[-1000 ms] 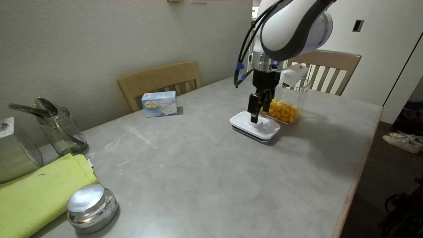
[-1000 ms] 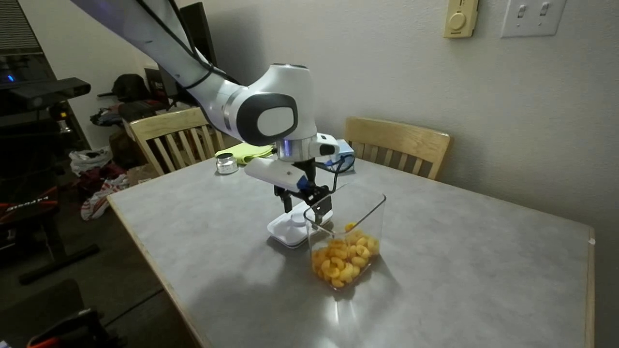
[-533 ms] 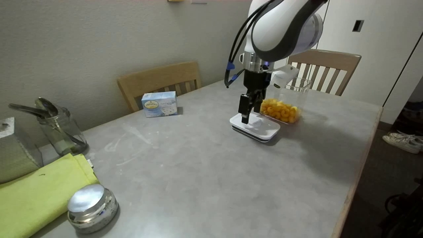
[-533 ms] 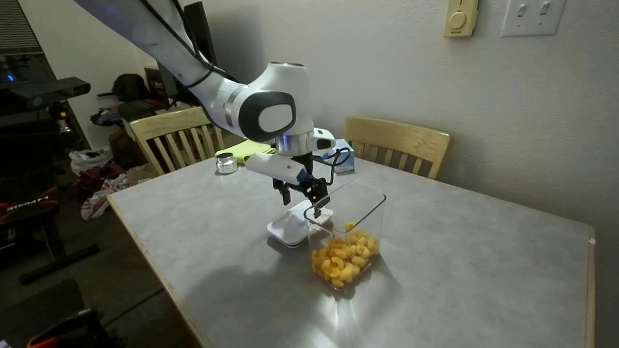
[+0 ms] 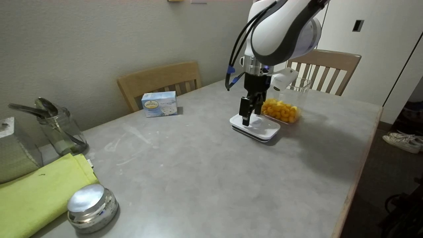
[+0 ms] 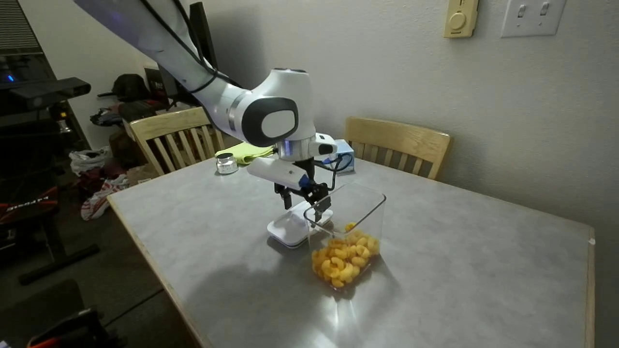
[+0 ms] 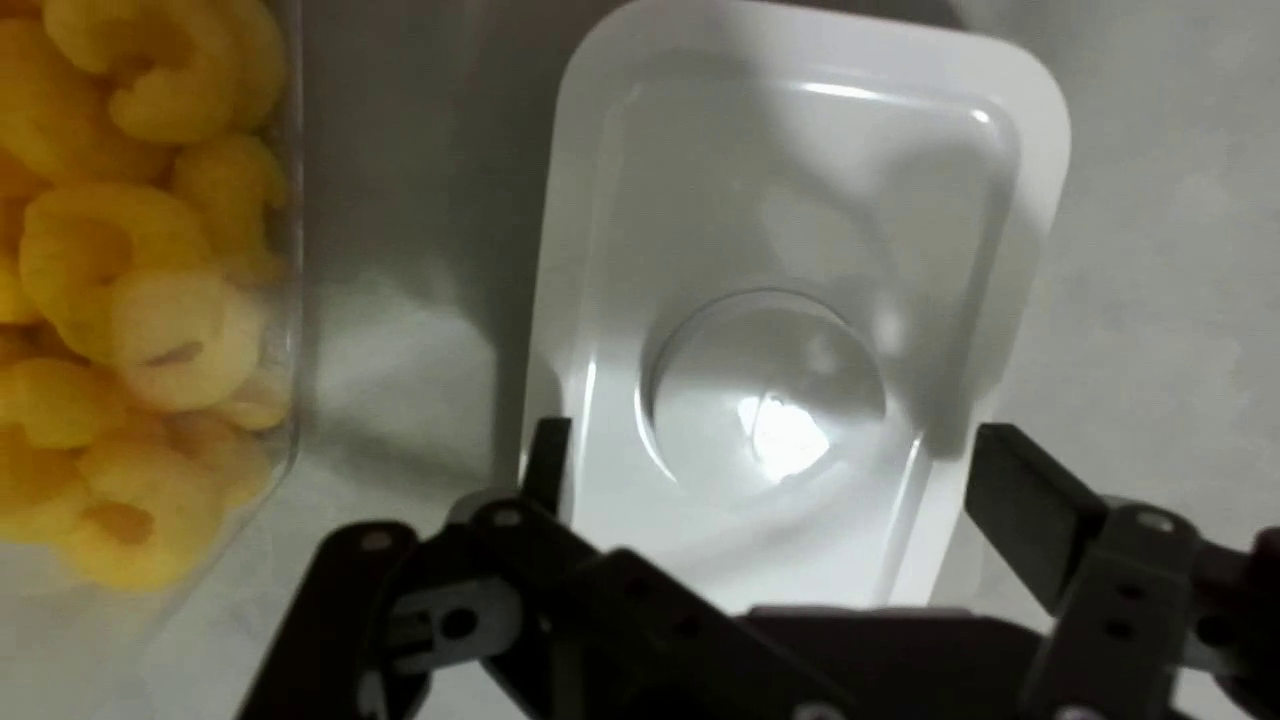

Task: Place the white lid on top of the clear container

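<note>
Grey table (image 6: 464,261) seen in both exterior views, bordered by a wooden strip (image 5: 356,180). Pale smears (image 5: 136,134) and a soft shadow (image 6: 237,292) noted on its top. White lid (image 7: 800,190) laid flat there, just beside the clear tub (image 6: 375,222), bare table between them; tub stood upright, partly filled with yellow pieces (image 6: 346,258). Gripper (image 7: 770,465) placed over the lid, fingers (image 7: 1030,510) spread wide, one at each long side; nothing is held, and whether the lid is touched cannot be told. Tea box (image 5: 160,104) set toward the plain wall (image 5: 82,43); metal tin (image 5: 91,206) placed beside a folded yellow cloth (image 5: 43,195), near a glass jar (image 5: 56,132) of cutlery. Wooden chairs (image 6: 404,135) stationed around the table. Switch plate (image 6: 534,17) mounted on the wall; shoes (image 5: 403,142) seen on the dark floor (image 5: 390,175)
</note>
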### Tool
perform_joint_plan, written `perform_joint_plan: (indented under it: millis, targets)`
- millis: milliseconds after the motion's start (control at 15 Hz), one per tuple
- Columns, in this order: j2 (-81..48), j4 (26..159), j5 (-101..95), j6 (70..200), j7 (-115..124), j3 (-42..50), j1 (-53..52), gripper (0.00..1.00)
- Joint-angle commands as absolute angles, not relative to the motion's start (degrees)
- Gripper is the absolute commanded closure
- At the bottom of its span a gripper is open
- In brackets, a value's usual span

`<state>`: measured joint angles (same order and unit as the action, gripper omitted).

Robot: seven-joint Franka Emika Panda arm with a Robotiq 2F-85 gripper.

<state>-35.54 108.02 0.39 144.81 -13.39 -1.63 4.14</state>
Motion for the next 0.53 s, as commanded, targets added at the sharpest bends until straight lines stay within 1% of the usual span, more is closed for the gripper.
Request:
perform_joint_plan:
  millis: [0, 133, 200, 267, 333, 467]
  targets:
    - [-36.74, 106.93, -0.09, 144.98, -13.78, -1.76, 4.85, 0.11]
    - [-36.8, 106.85, -0.05, 144.87, -13.78, -1.8, 4.9, 0.26]
    - [-36.85, 106.83, -0.01, 144.81, -13.81, -1.83, 4.94, 0.29]
    - [-36.85, 106.85, -0.01, 144.77, -13.82, -1.83, 4.95, 0.46]
    - [-36.86, 106.88, 0.02, 144.75, -13.84, -1.85, 4.98, 0.55]
    - [-36.76, 106.71, 0.06, 144.68, -13.85, -1.88, 5.03, 0.68]
